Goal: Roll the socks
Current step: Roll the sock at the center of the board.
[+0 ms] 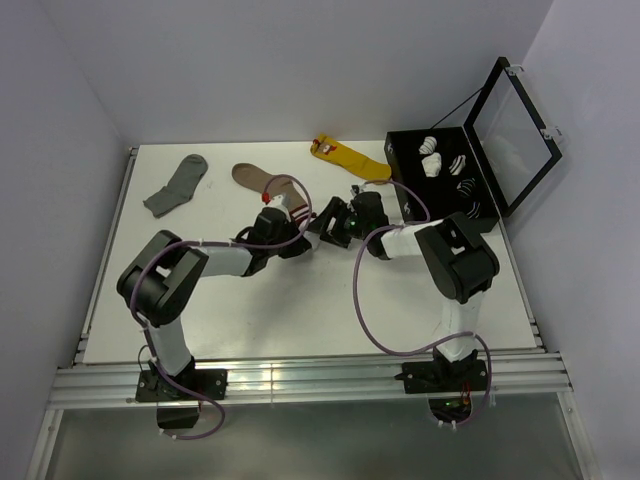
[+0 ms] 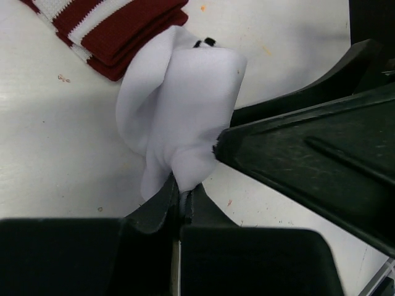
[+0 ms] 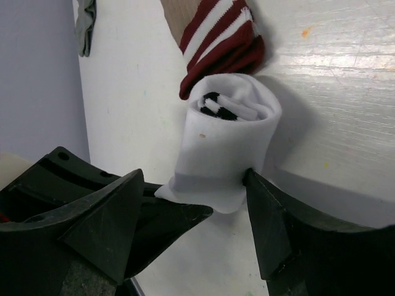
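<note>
The two white socks [image 3: 225, 145] are rolled into one bundle standing on the table. The dark stripes of the striped sock show inside its open top. In the left wrist view the bundle [image 2: 179, 105] is a white lump. My left gripper [image 2: 183, 192] is shut on the bundle's lower fabric edge. My right gripper [image 3: 194, 177] is open around the roll. Its right finger [image 3: 271, 222] touches the roll's side and its left finger [image 3: 105, 222] stands apart. In the top view both grippers, left [image 1: 306, 228] and right [image 1: 332, 226], meet mid-table and hide the bundle.
A brown sock [image 1: 255, 178] with a maroon-and-white cuff [image 3: 216, 37] lies just behind the bundle. A grey sock [image 1: 178, 185] lies far left and a yellow sock [image 1: 350, 160] at the back. A black box [image 1: 405, 150] with a raised lid [image 1: 515, 130] holds rolled socks at the right.
</note>
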